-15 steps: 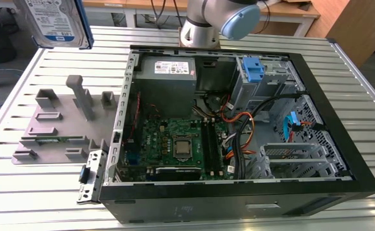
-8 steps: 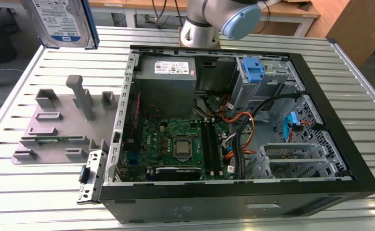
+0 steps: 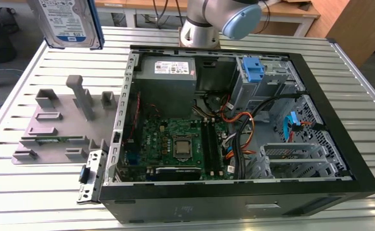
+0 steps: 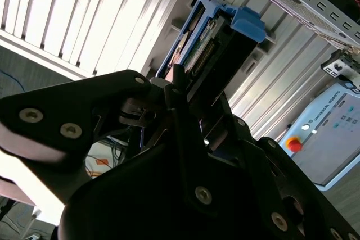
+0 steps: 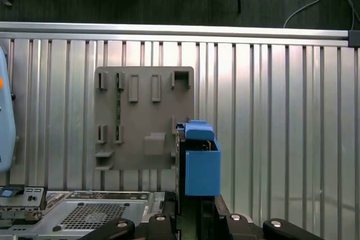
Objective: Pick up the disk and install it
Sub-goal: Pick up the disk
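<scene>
At the exterior view's far left the disk [image 3: 68, 21] hangs in the air, label facing the camera, high above the slatted table [image 3: 20, 192] and clear of everything on it. In the second wrist view the gripper [image 4: 185, 85] has its jaws closed on the disk's edge, the blue carrier and connector end pointing away from the wrist; the contact itself is in shadow, so the clamp looks firm rather than proven. Below sits the grey fixture plate [image 3: 58, 125], with no drive in its slots.

By this, the pick-up is done and the work stands at the carry toward installation.

Further right lies the open computer case [image 3: 239, 202], motherboard [image 3: 174, 144] in its middle, and at its right side the blue latch [image 3: 254, 70] and a metal drive cage [image 3: 296, 159]. Installing calls for clearing the case wall, avoiding the loose cables and squaring the carrier with a bay; which bay I cannot tell
</scene>
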